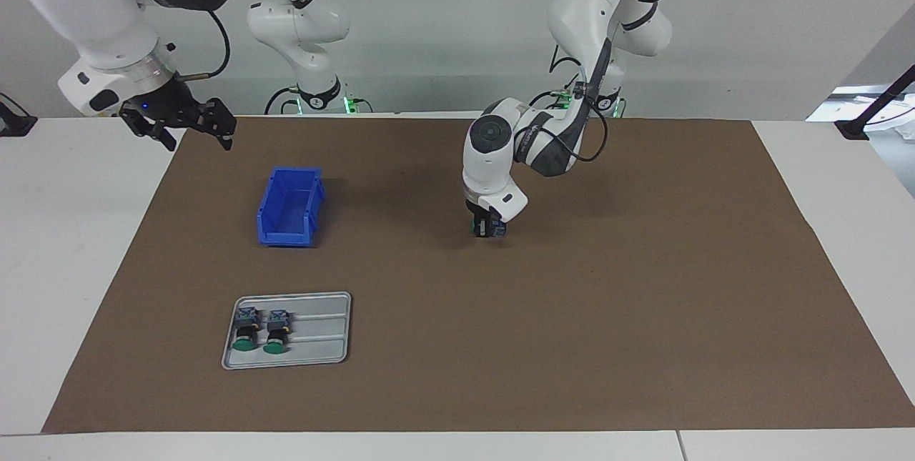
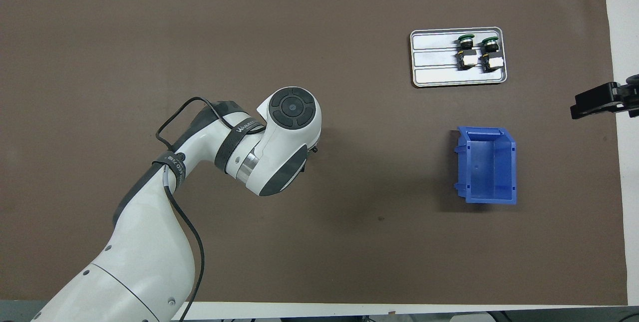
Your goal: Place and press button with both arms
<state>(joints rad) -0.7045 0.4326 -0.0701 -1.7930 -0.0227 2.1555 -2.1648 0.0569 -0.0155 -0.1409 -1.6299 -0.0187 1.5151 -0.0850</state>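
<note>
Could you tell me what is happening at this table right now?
The left gripper is down on the brown mat, its fingers around a green-capped button. The right gripper waits open, up in the air. Two more buttons lie in the grey tray; the blue bin is empty.

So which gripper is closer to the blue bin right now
Right. The right gripper hovers over the mat's edge at the right arm's end of the table, near the blue bin. The left gripper is down mid-mat, clearly more distant.
</note>
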